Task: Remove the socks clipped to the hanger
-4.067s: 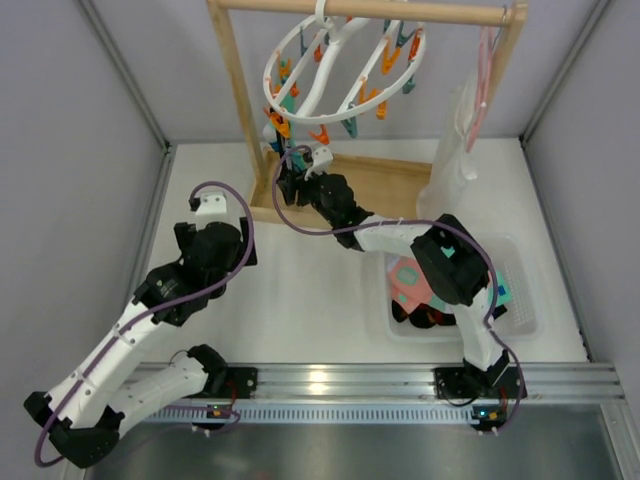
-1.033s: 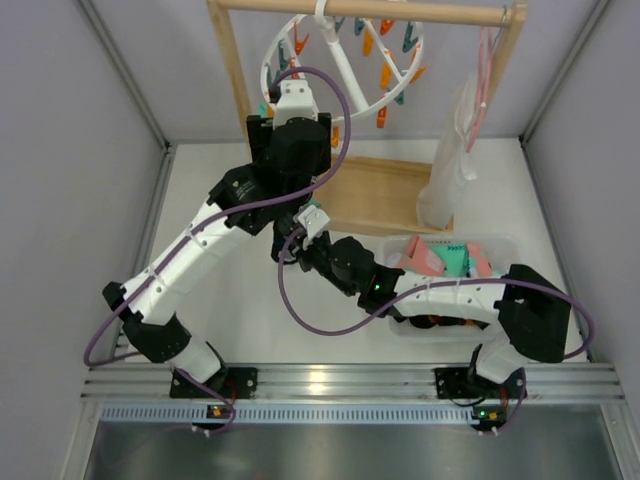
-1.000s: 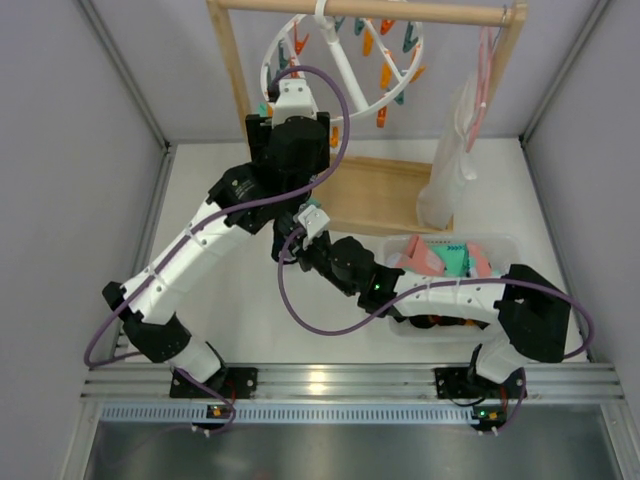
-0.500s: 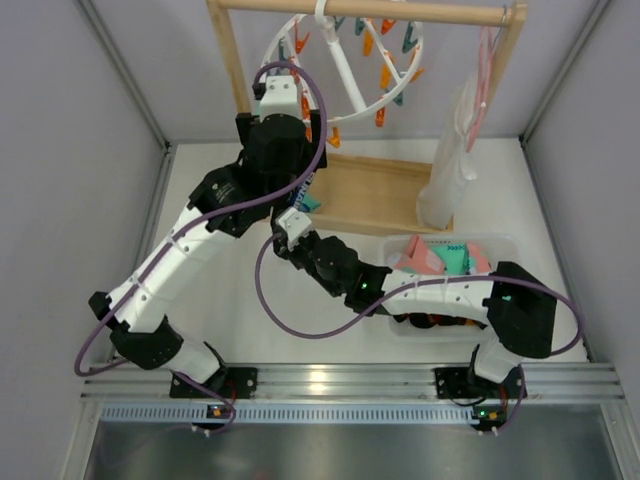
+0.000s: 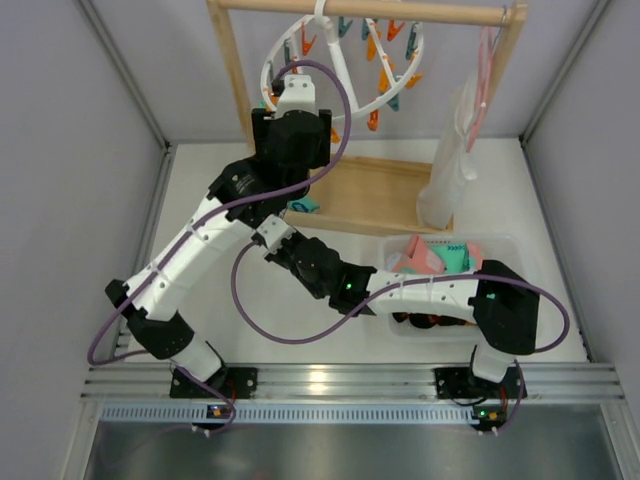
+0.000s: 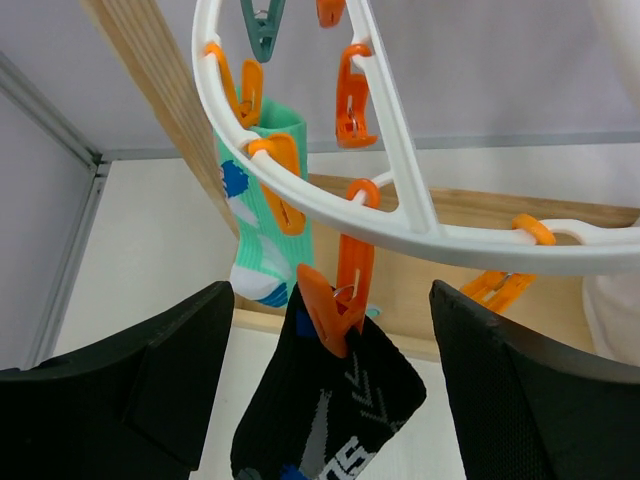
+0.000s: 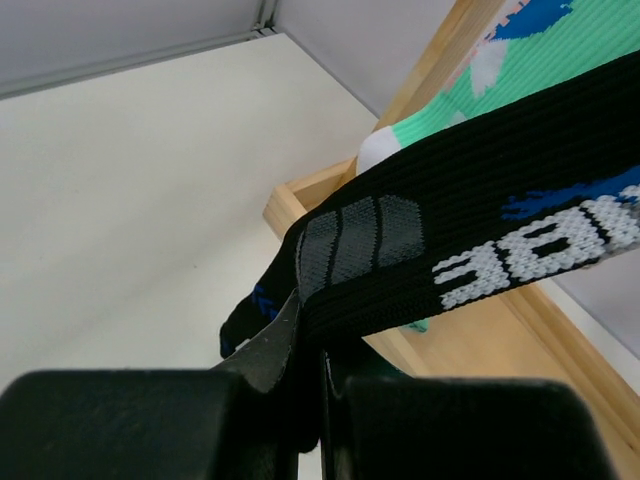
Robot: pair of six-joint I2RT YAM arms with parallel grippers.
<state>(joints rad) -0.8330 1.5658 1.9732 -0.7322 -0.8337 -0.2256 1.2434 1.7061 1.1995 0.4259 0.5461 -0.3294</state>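
- Sock in question: the black sock (image 6: 335, 420) with white marks. It hangs under the near rim of the hanger (image 6: 400, 215), pinned at its cuff by an orange clothespin (image 6: 335, 300).
- Left gripper (image 6: 330, 380) stands wide open. One finger is on each side of the clothespin and sock, and neither touches.
- Right gripper (image 7: 312, 385) is pinched shut on the lower end of the black sock, below the hanger.
- Long axis: the right wrist view shows the sock as a taut band, running from the closed fingers up toward the hanger.
- Left arm is the nearer one to the clothespin. The clip lies straight ahead between its fingers, slightly above their tips.
- Judgement: the release turns on this clothespin, either squeezed by the left gripper or overcome by a downward pull from the right.
- A teal sock (image 6: 262, 200) hangs from the same side of the hanger, just behind the black one, so it could get snagged.
- Bin (image 5: 497, 242), below and right of the hanger, holds pink and teal socks (image 5: 415, 258). Something dark lies underneath, which I cannot make out.
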